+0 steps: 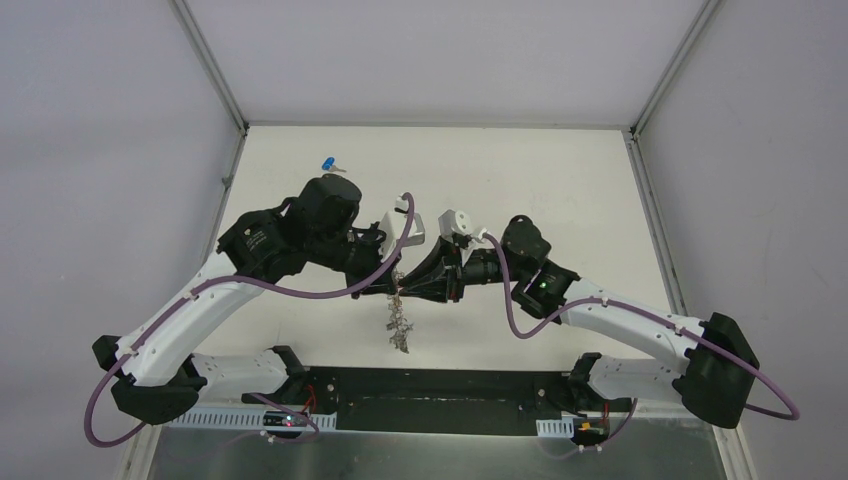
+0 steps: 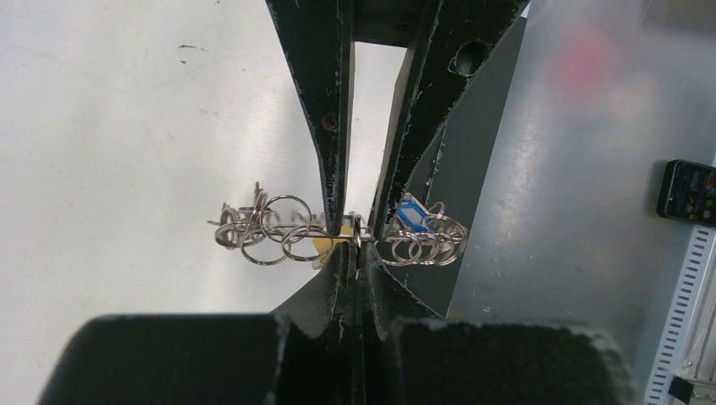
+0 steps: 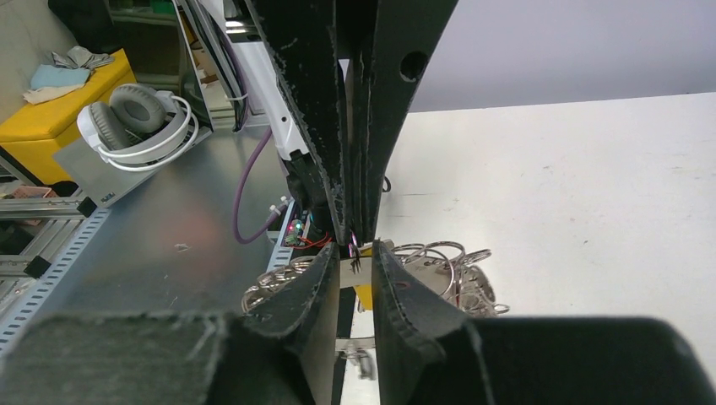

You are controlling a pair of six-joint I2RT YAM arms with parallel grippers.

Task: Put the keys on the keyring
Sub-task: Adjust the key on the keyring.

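The keyring (image 1: 400, 328) hangs in the air between my two grippers, small keys dangling under it. My left gripper (image 2: 359, 246) is shut on the ring's wire; small rings (image 2: 270, 229) and a blue key head (image 2: 411, 213) fan out on both sides. My right gripper (image 3: 358, 253) faces it tip to tip, still part open around a flat silver blade with a yellow head (image 3: 365, 295), the yellow key (image 2: 322, 245), right at the ring (image 3: 439, 266). A loose blue key (image 1: 328, 164) lies on the table at the back left, far from both grippers.
A dark metal rail (image 1: 400, 400) runs along the near edge between the arm bases. Off the table are white headphones (image 3: 135, 118), a yellow box (image 3: 51, 110) and a phone (image 2: 688, 190). Grey walls enclose the white table (image 1: 560, 190).
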